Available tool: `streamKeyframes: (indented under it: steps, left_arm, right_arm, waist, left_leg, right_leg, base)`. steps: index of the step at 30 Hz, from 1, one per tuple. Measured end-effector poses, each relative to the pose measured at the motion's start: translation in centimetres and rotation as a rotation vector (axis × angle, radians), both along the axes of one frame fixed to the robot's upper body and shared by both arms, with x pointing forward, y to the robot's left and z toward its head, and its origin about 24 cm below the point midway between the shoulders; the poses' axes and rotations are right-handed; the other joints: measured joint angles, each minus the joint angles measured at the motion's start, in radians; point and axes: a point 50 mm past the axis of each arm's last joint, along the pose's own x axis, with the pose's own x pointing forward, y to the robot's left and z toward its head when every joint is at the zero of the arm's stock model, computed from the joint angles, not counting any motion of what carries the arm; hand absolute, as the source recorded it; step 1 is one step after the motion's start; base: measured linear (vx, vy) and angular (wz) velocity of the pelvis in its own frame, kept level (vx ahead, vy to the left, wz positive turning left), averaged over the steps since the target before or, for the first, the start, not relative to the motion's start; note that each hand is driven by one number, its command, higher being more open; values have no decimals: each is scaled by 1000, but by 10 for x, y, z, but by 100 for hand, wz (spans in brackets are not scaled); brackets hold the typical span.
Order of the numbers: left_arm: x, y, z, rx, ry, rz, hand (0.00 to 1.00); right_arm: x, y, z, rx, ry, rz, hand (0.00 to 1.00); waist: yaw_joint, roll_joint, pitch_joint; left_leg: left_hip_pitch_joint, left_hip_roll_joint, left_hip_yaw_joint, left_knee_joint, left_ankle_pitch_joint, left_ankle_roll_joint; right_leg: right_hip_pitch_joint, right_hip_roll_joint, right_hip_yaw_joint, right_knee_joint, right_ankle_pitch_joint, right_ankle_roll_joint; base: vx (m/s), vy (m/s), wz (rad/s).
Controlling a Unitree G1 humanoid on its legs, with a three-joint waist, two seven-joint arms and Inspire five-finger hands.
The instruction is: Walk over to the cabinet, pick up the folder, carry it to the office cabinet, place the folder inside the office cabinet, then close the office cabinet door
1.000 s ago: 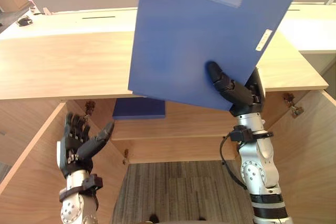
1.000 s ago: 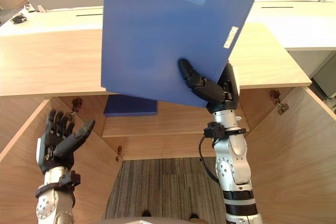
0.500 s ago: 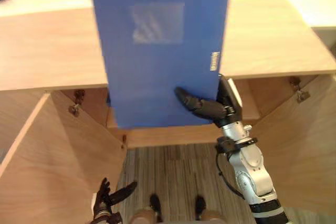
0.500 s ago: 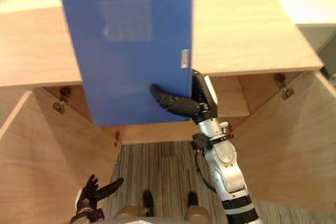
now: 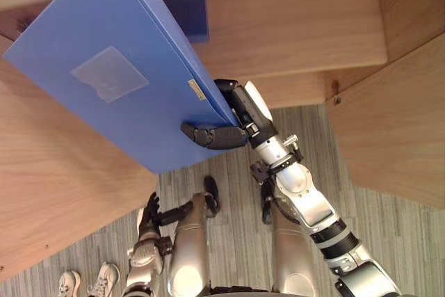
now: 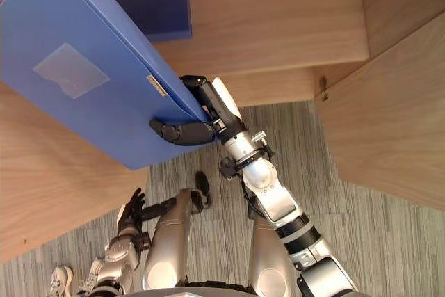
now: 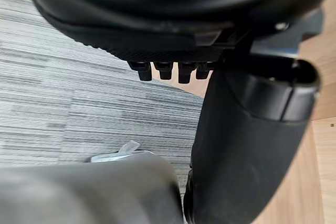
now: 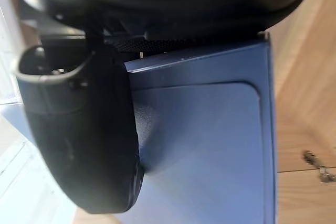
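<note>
Folder (image 5: 118, 74) pinched at 1 corner
My right hand (image 5: 228, 134) grips it, thumb across the face; it looks stiff, light, slippery. Left hand (image 6: 131, 208) hangs, fingers spread.

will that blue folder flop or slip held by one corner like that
Probably stiff: the blue folder juts out flat though the right hand pinches only one corner. It may pivot or slip: smooth face, most of it beyond the grip.

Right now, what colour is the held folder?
The folder is blue, seen best in the left eye view.
</note>
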Motion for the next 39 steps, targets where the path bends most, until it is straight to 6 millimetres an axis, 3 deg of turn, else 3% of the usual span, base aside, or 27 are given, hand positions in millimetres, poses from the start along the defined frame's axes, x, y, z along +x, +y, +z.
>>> streamKeyframes:
  steps: [5, 9, 17, 25, 26, 32, 39]
  left_arm:
    - [32, -4, 33, -27, -175, 19, 100]
    - [44, -11, 52, -43, -277, 18, 100]
    - [46, -13, 58, -69, -311, 55, 100]
    - [46, -16, 59, -75, -308, 103, 100]
    - [46, -16, 59, -81, -310, 109, 100]
    - [46, -16, 58, -102, -307, 132, 100]
    - [46, -17, 55, -116, -297, 135, 100]
  right_arm:
    - [21, -20, 19, 169, 29, -91, 0]
    - [38, -47, 50, 460, 40, -137, 0]
    - [51, -100, 101, 999, -52, -266, 0]
    - [73, -114, 121, 1348, 42, -331, 0]
    - [77, -114, 123, 1385, 66, -323, 100]
    - [87, -106, 136, 1452, 130, -292, 100]
    - [97, -93, 172, 1290, 118, -224, 100]
  waist:
    - [27, -2, 27]
    - [44, -2, 41]
    - [52, -3, 41]
    - [59, -1, 39]
    - [60, 0, 39]
    - [55, 1, 35]
    - [56, 2, 33]
  left_leg:
    - [-203, 12, -43, 167, -33, -2]
    - [-293, 12, -53, 228, -36, 2]
    - [-325, 16, -70, 238, -38, -1]
    - [-330, 18, -78, 234, -37, -4]
    - [-332, 17, -82, 232, -35, -5]
    - [-333, 8, -97, 203, -10, -14]
    - [-333, 4, -109, 151, 33, -25]
  right_leg:
    - [-193, -13, -18, 191, -62, -10]
    - [-286, -24, -18, 273, -85, -17]
    - [-314, -24, -35, 290, -99, -23]
    - [-314, -25, -48, 283, -99, -24]
    - [-313, -25, -52, 281, -99, -24]
    - [-309, -33, -74, 268, -96, -30]
    - [-309, -38, -102, 240, -78, -56]
  base:
    - [-111, -43, 17]
    - [-32, -55, 7]
    - [-2, -61, 3]
    - [-16, -34, 1]
    - [-29, -34, 6]
    - [-38, -46, 9]
    - [-60, -44, 7]
